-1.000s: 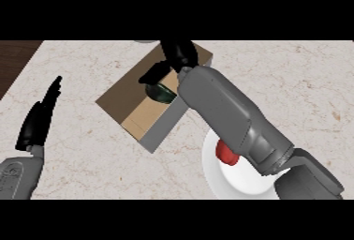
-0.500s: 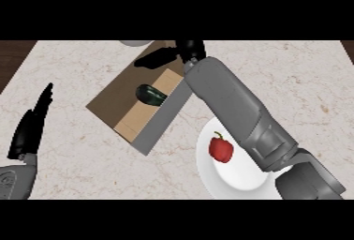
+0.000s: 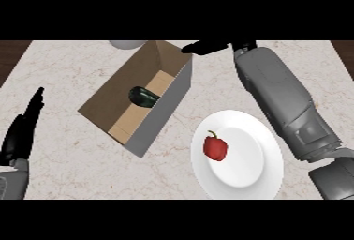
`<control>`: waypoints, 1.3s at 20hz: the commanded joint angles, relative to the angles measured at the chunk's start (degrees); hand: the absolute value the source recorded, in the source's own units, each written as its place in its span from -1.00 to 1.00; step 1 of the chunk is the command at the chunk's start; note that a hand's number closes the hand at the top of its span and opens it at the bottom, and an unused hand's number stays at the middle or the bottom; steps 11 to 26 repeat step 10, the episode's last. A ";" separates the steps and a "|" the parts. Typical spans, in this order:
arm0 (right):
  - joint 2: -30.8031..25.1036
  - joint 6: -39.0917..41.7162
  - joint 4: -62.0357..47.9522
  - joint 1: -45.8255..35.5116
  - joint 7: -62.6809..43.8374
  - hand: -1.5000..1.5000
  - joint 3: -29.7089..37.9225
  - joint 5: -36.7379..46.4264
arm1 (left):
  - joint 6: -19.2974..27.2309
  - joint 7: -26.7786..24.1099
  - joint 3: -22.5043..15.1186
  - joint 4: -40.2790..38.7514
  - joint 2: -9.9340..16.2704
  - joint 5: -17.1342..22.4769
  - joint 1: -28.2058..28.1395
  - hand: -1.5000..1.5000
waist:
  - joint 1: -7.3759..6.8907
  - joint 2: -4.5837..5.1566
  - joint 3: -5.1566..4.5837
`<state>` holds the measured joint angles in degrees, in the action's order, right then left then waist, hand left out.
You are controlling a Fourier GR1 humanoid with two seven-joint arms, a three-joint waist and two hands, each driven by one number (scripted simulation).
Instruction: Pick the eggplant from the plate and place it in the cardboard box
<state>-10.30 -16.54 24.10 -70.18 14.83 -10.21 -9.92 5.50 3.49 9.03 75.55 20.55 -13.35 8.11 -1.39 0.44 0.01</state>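
One view, head | dark green eggplant (image 3: 143, 96) lies inside open brown cardboard box (image 3: 124, 126) | right hand (image 3: 207, 46) beyond box's far corner, fingers released, holding nothing | left hand (image 3: 24, 129) resting open at left edge | round white plate (image 3: 256, 173) holds only red pepper (image 3: 215, 146) | placement looks done.

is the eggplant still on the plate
No, the eggplant lies inside the cardboard box; only a red pepper sits on the plate.
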 commanded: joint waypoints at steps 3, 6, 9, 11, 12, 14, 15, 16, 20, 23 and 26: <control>-9.97 9.82 2.83 5.41 0.83 -1.00 1.88 -0.54 | 0.36 1.08 0.66 1.06 0.21 -0.53 -0.76 0.00 | 1.64 -0.60 0.01; -11.69 11.95 0.60 6.73 4.21 -1.00 3.03 0.66 | -1.00 -0.07 1.62 1.84 0.50 0.64 -2.29 0.00 | 0.67 -0.32 0.00; -17.28 20.03 1.69 8.67 4.54 -1.00 2.65 1.02 | -0.98 -2.26 1.52 1.07 0.03 0.38 -3.93 0.00 | 0.78 -0.29 -0.01; -17.65 20.98 0.73 9.60 5.63 -1.00 2.05 1.97 | 1.98 0.82 -0.16 -0.33 -2.32 -1.81 0.31 0.00 | 1.04 -0.16 0.00; -17.65 20.98 0.73 9.60 5.63 -1.00 2.05 1.97 | 1.98 0.82 -0.16 -0.33 -2.32 -1.81 0.31 0.00 | 1.04 -0.16 0.00; -17.65 20.98 0.73 9.60 5.63 -1.00 2.05 1.97 | 1.98 0.82 -0.16 -0.33 -2.32 -1.81 0.31 0.00 | 1.04 -0.16 0.00; -17.65 20.98 0.73 9.60 5.63 -1.00 2.05 1.97 | 1.98 0.82 -0.16 -0.33 -2.32 -1.81 0.31 0.00 | 1.04 -0.16 0.00; -17.65 20.98 0.73 9.60 5.63 -1.00 2.05 1.97 | 1.98 0.82 -0.16 -0.33 -2.32 -1.81 0.31 0.00 | 1.04 -0.16 0.00; -17.65 20.98 0.73 9.60 5.63 -1.00 2.05 1.97 | 1.98 0.82 -0.16 -0.33 -2.32 -1.81 0.31 0.00 | 1.04 -0.16 0.00; -17.65 20.98 0.73 9.60 5.63 -1.00 2.05 1.97 | 1.98 0.82 -0.16 -0.33 -2.32 -1.81 0.31 0.00 | 1.04 -0.16 0.00; -17.65 20.98 0.73 9.60 5.63 -1.00 2.05 1.97 | 1.98 0.82 -0.16 -0.33 -2.32 -1.81 0.31 0.00 | 1.04 -0.16 0.00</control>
